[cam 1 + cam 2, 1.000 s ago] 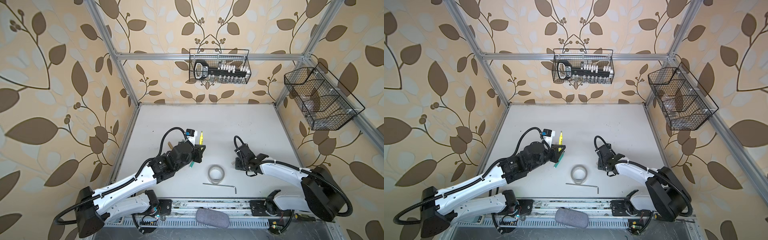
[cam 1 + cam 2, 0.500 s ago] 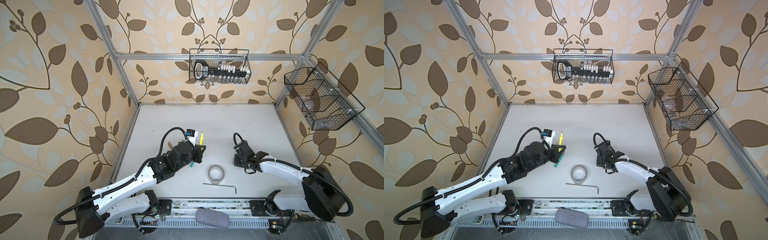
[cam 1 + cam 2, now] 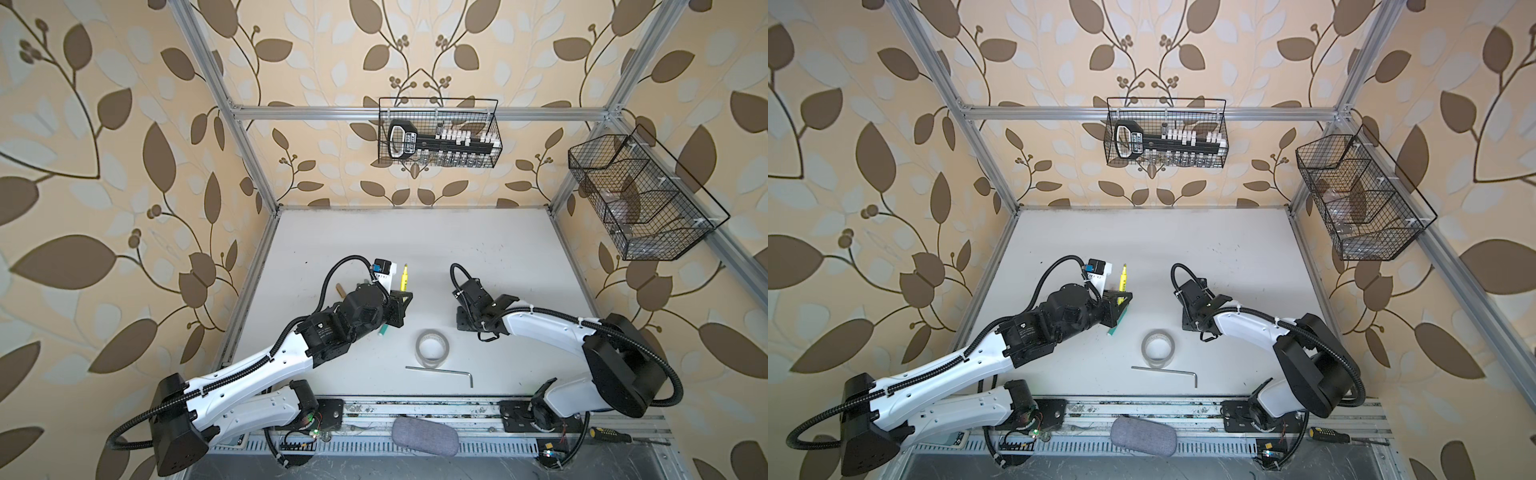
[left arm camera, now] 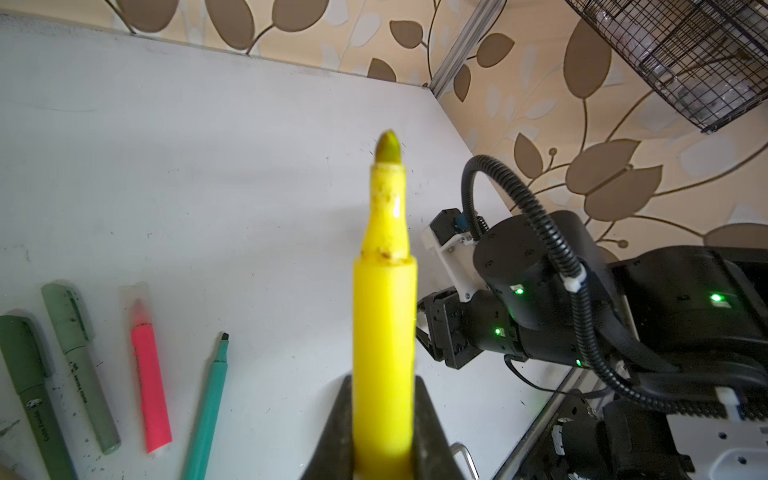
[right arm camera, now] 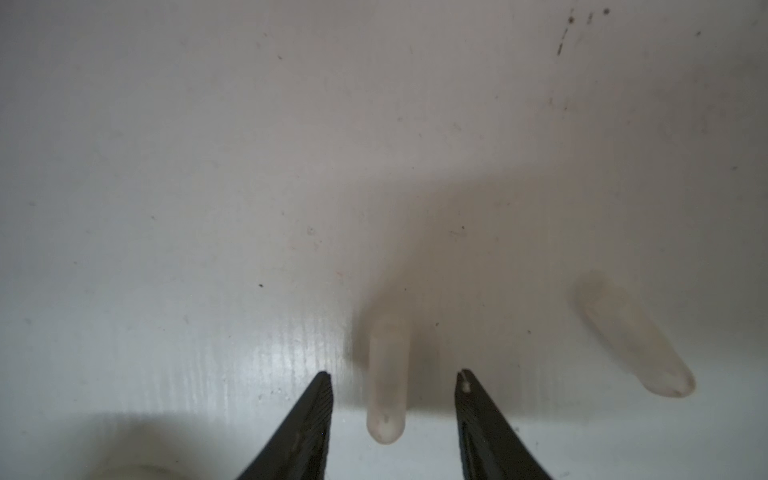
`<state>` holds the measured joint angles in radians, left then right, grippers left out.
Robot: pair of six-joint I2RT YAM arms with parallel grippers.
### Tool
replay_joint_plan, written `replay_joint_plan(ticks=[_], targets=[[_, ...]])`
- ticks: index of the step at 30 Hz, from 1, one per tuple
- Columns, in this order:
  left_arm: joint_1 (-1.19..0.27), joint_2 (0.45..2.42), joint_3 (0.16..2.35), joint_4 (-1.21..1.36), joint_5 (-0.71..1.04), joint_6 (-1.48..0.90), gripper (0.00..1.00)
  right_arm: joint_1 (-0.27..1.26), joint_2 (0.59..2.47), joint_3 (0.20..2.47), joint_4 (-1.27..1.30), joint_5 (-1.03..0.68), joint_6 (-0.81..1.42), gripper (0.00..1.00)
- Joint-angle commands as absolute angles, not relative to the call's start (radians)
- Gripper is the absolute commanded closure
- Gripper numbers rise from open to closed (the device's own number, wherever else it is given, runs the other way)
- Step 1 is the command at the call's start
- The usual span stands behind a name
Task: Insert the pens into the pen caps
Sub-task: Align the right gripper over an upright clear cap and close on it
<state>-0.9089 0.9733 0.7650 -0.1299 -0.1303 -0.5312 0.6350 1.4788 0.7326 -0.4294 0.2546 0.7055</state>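
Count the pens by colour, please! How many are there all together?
Yellow marker: 1
Pink marker: 1
Teal marker: 1
Dark green pen: 1
Grey-green pen: 1
Tan pen: 1
Total: 6

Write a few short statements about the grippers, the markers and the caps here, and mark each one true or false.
1. The left gripper is shut on the yellow marker, whose tip is bare. True.
2. The right gripper is shut on a clear cap. False: its jaws stand open, and the cap lies on the table between them, touching neither.
3. The pink marker is capped. True.
4. The green marker beside it is capped. False: its tip is bare.
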Motion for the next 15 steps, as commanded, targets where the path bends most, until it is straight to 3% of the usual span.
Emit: replay_joint_plan(ticks=[1, 15], targets=[[-0.909, 0.954, 0.761, -0.100, -0.122, -0.519, 1.00, 0.641, 1.488, 0.747, -0.450, 0.261, 0.701, 0.53], [-0.908, 0.946, 0.763, -0.107, -0.128, -0.518, 1.00, 0.640, 1.556, 0.737, -0.438, 0.203, 0.680, 0.67]])
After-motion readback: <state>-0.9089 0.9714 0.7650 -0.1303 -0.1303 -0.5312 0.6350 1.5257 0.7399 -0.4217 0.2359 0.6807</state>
